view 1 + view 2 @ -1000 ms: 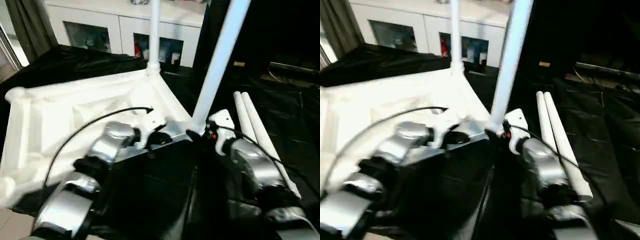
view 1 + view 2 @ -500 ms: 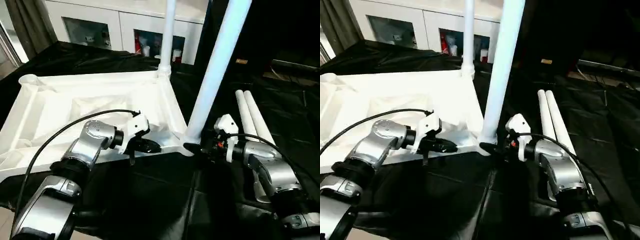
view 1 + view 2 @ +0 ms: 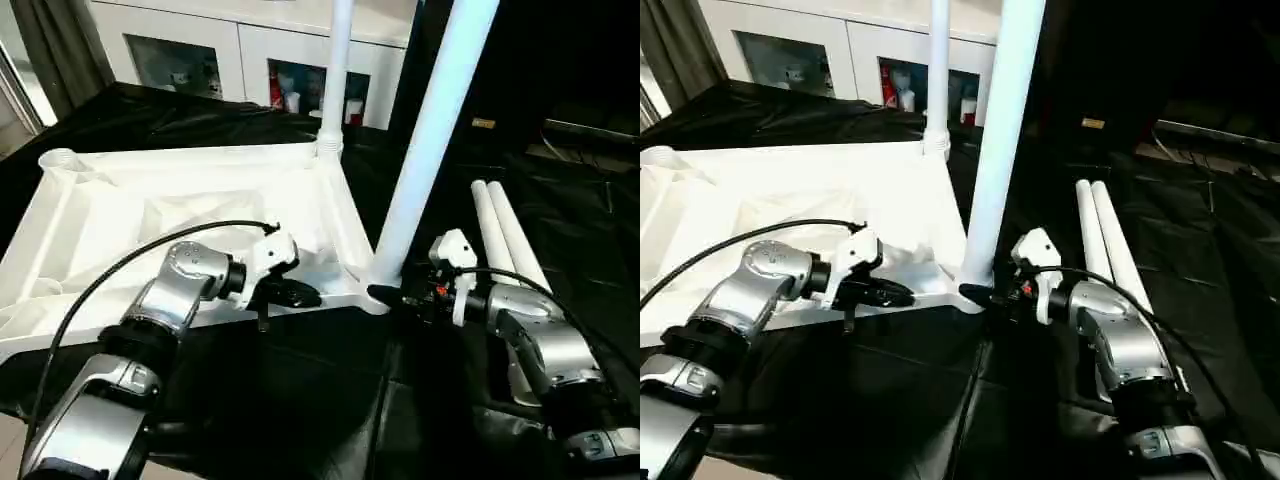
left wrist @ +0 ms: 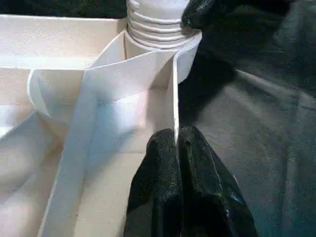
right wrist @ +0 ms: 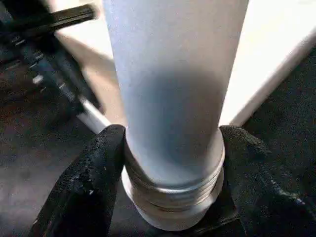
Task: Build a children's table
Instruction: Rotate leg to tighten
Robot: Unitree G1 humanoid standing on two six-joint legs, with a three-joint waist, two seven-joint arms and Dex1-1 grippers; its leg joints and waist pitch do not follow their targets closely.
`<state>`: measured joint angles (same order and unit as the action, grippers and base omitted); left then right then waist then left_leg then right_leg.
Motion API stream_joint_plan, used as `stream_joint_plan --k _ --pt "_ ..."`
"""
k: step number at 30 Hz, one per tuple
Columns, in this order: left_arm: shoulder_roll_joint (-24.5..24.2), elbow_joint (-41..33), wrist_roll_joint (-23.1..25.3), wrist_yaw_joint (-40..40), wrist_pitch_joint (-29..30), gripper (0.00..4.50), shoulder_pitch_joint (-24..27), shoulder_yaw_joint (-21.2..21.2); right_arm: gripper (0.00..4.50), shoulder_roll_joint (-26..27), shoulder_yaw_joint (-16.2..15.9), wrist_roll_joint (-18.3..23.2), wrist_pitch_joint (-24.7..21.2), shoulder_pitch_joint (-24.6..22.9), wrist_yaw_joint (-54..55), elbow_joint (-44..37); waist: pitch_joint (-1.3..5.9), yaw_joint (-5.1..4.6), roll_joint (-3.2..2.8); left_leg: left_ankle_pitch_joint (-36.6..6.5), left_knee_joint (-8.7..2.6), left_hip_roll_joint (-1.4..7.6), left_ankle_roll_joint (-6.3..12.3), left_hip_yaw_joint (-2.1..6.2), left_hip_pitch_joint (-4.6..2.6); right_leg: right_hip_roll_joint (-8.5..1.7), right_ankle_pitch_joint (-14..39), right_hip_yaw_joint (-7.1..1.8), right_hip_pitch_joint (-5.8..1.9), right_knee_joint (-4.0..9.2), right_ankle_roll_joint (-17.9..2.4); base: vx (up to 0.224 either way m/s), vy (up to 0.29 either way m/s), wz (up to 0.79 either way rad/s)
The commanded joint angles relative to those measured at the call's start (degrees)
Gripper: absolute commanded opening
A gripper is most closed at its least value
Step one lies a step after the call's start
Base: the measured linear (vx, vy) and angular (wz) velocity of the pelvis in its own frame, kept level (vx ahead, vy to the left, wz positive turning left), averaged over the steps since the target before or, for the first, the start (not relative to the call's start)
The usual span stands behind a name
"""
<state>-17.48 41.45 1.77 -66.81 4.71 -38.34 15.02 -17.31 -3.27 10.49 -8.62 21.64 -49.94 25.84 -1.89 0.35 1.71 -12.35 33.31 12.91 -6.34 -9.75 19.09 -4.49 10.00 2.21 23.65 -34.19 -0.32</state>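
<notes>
A: Where is the children's table now?

B: The table top lies upside down on the black cloth, ribs facing up. One far leg already stands in its corner socket. A second near leg stands at the near corner by the right arm. Two spare legs lie side by side on the cloth, beside the right forearm.

A: And the grippers?

B: The left gripper has its fingers pressed together on the thin side wall of the top, pinching it. The right gripper has one finger on each side of the near leg's ribbed collar, touching it, so I judge it grips there.

A: How will the parts handle?

B: I think the plastic is light and stiff, but smooth, so a tube could slip or turn between the pads. The low collar is a good place to hold, since the ribs give some bite. The top is wide and may slide on the cloth, so the pinch on its edge helps.
</notes>
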Motion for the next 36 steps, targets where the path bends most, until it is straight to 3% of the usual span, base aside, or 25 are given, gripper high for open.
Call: stream_joint_plan --k 1,2,4,5,7,10,11,12,13,14,19,24,27,30,31,34,36 --pt "2.6 3.4 1.6 8.7 1.6 0.0 -0.8 -0.5 2.72 2.1 -0.9 -2.1 -1.6 -0.7 5.5 2.5 2.55 0.16 0.37 -8.7 -3.67 -0.31 3.64 -1.06 0.59 -2.08 9.9 -1.49 -3.32 3.66 -14.7 0.0 0.0 0.0" --pt "5.8 5.7 2.3 14.9 2.6 0.0 -2.4 -1.0 2.72 5.2 0.0 -3.0 -3.0 -0.6 12.2 3.9 2.44 0.17 0.22 -10.4 -3.73 -0.31 2.62 -1.02 0.46 -2.16 13.9 -1.54 -3.07 4.01 -13.6 0.0 0.0 0.0" --pt "6.8 6.3 2.4 16.6 3.0 0.0 -2.9 -1.1 2.71 6.2 0.3 -3.1 -3.6 -0.6 14.2 4.2 2.16 0.2 0.2 -13.8 -3.82 -0.42 1.43 -1.0 -0.09 -2.07 20.0 -1.54 -2.45 4.75 -11.8 0.0 0.0 0.0" --pt "8.6 7.0 2.4 18.8 3.5 0.0 -3.6 -1.3 2.7 7.9 0.7 -3.7 -3.8 -0.2 17.8 4.9 2.31 0.32 0.35 -13.7 -4.02 -0.41 1.18 -0.75 0.29 -2.17 21.3 -1.5 -2.89 4.83 -10.6 0.0 0.0 0.0" --pt "12.6 8.1 2.6 21.9 4.2 0.0 -5.0 -0.9 2.7 12.0 1.3 -4.6 -4.0 1.3 25.3 7.0 2.27 0.19 0.22 -13.8 -4.16 -0.42 0.7 -0.7 0.28 -2.08 21.2 -1.51 -2.5 4.92 -9.7 0.0 0.0 0.0" --pt "16.3 8.7 3.3 23.2 4.1 0.0 -6.0 0.3 2.7 15.4 1.7 -5.8 -3.6 3.4 31.5 9.0 2.4 0.05 0.42 -13.7 -4.15 -0.64 0.47 -0.62 0.41 -2.04 20.5 -1.41 -2.57 4.93 -9.2 0.0 0.0 0.0" --pt "17.0 8.8 3.5 23.2 3.9 0.0 -6.1 0.6 2.7 15.9 1.7 -6.1 -3.1 4.1 32.6 9.4 2.4 0.18 -0.69 -13.8 -4.23 -0.66 0.73 -0.47 0.39 -2.16 19.7 -1.44 -2.67 4.86 -9.3 0.0 0.0 0.0" --pt "17.5 8.7 3.6 22.8 3.6 0.0 -6.0 1.1 2.7 16.3 1.8 -6.5 -2.1 4.7 33.5 9.8 2.37 -0.02 -0.26 -14.2 -4.22 -0.62 1.05 -0.61 0.45 -2.06 19.4 -1.39 -2.56 5.1 -9.3 0.0 0.0 0.0" --pt "17.8 8.7 3.7 22.6 3.3 0.0 -6.0 1.3 3.05 16.5 2.0 -6.5 -1.5 5.0 33.6 10.0 2.54 -0.04 0.03 -13.9 -4.13 -0.77 1.34 -0.6 0.63 -2.06 18.6 -1.36 -2.76 4.92 -9.4 0.0 0.0 0.0" --pt "17.9 8.7 3.8 22.6 3.3 0.0 -6.0 1.4 3.26 16.6 2.1 -6.5 -1.3 5.1 33.7 10.0 2.6 0.02 -0.15 -13.3 -4.13 -0.76 1.79 -0.59 0.74 -2.17 17.5 -1.39 -2.86 4.85 -9.6 0.0 0.0 0.0" --pt "16.4 8.7 4.2 20.8 1.8 0.0 -5.0 1.6 3.75 15.1 2.2 -5.1 -0.7 4.8 28.8 8.2 2.54 0.01 -0.15 -13.2 -4.18 -0.65 2.86 -0.59 0.89 -2.18 16.3 -1.29 -2.96 4.76 -10.3 0.0 0.0 0.0" --pt "12.0 8.2 4.3 16.4 -0.3 0.0 -3.9 1.0 3.75 7.6 0.4 -4.8 -0.1 2.9 17.9 5.0 2.54 0.16 0.02 -13.4 -4.21 -0.62 3.51 -0.5 1.04 -2.28 17.6 -1.2 -3.15 4.91 -9.8 0.0 0.0 0.0" --pt "10.1 7.6 3.8 13.3 -1.1 0.0 -3.4 0.7 3.75 4.0 -0.1 -4.8 0.3 2.2 13.2 3.8 2.69 0.17 0.05 -11.4 -3.96 -0.57 4.73 -0.58 1.26 -2.34 14.1 -1.28 -3.4 4.54 -10.9 0.0 0.0 0.0" --pt "6.9 4.8 1.5 4.9 -1.9 0.0 -1.7 0.8 3.75 -0.2 0.0 -4.7 0.6 1.7 7.7 2.6 2.89 0.09 0.05 -8.3 -3.74 -0.52 5.46 -0.59 1.39 -2.38 9.2 -1.24 -3.73 3.83 -13.0 0.0 0.0 0.0" --pt "5.8 3.9 1.2 2.4 -1.8 0.0 -1.3 1.2 3.75 -1.2 0.0 -4.1 0.6 1.4 5.7 1.7 3.08 0.11 -0.12 -6.3 -3.5 -0.4 6.49 -0.76 1.2 -2.38 4.9 -1.34 -3.68 3.36 -15.1 0.0 0.0 0.0" --pt "3.5 2.5 1.0 -1.8 -1.9 0.0 -0.5 2.1 3.75 -2.7 0.2 -2.7 0.1 1.0 2.9 0.3 3.28 0.14 -0.14 -2.8 -3.14 -0.36 8.69 -0.88 1.13 -2.3 -2.1 -1.31 -3.79 2.55 -17.5 0.0 0.0 0.0" --pt "2.2 1.8 0.8 -4.4 -2.1 0.0 0.1 2.5 3.75 -3.4 0.2 -1.8 -0.4 0.8 1.1 -0.4 3.43 0.15 -0.1 -1.6 -3.02 -0.35 9.37 -0.82 1.15 -2.31 -3.8 -1.28 -3.89 2.29 -18.1 0.0 0.0 0.0"
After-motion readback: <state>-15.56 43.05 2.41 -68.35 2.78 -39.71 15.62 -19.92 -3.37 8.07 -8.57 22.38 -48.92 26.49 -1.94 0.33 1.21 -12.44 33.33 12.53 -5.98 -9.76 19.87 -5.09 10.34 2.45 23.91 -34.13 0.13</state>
